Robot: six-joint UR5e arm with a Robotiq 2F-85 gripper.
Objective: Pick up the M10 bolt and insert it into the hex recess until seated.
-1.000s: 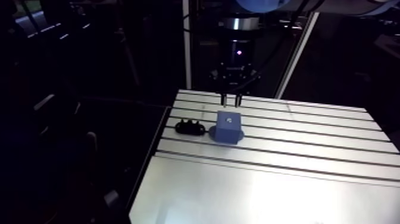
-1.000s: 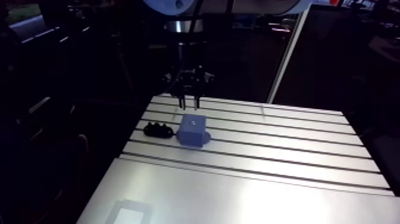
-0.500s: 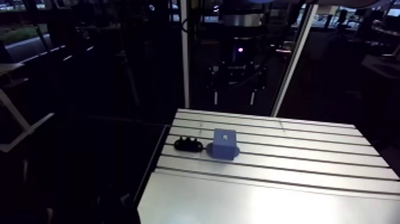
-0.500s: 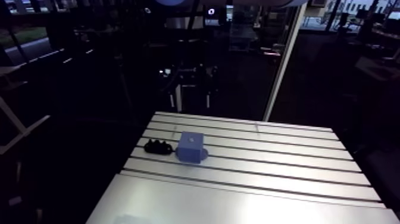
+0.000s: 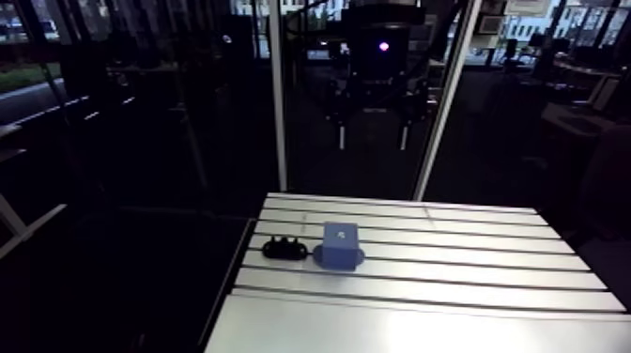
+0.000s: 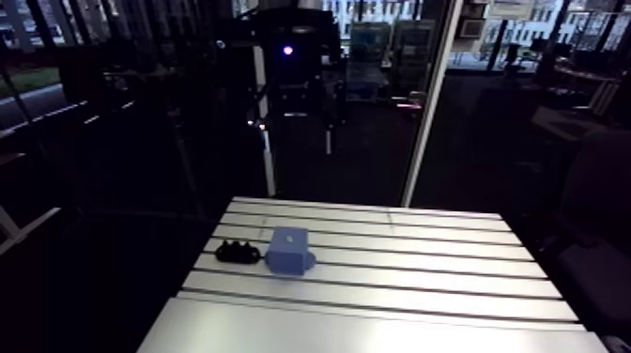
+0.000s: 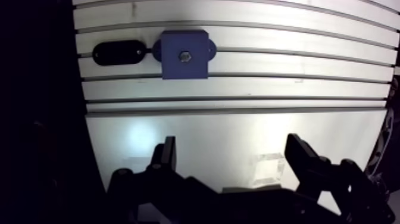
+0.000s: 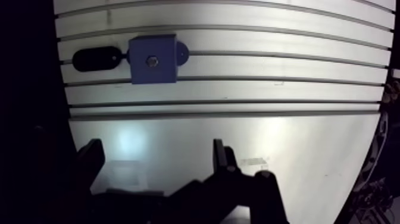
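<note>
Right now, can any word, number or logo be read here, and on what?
None can be read. The blue block, the black piece beside it and the table show no lettering; a pale square patch on the table is too faint to tell.

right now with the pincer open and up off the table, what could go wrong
1. The bolt shows in the top of the blue block, but from this height I cannot tell if it is fully seated; it may sit tilted.
2. The black holder lies right beside the block; the open, empty pincer could clip it if it descends there.
</note>
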